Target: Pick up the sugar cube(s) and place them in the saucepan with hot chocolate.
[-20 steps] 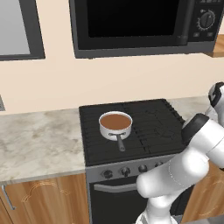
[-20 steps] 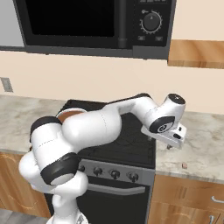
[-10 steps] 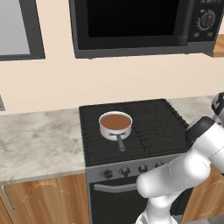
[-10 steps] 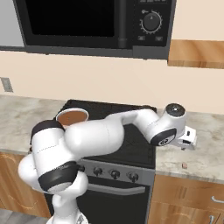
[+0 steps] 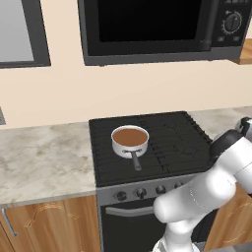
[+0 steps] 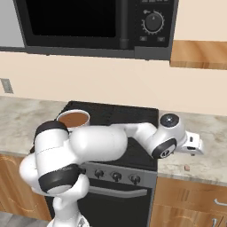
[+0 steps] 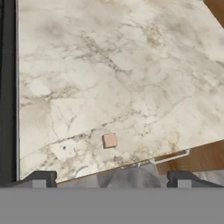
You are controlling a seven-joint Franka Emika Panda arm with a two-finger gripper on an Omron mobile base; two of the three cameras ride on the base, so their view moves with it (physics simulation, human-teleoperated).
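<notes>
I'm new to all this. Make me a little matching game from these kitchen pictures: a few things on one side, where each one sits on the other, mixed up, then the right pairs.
Things:
1. saucepan
2. sugar cube
3. microwave
4. gripper

Places:
A. on the wall above the stove
B. on the marble counter right of the stove, near its front edge
C. on the stove's left burner, brown liquid inside
D. above the counter right of the stove, fingers spread, holding nothing

Pairs: 1-C, 2-B, 3-A, 4-D
</notes>
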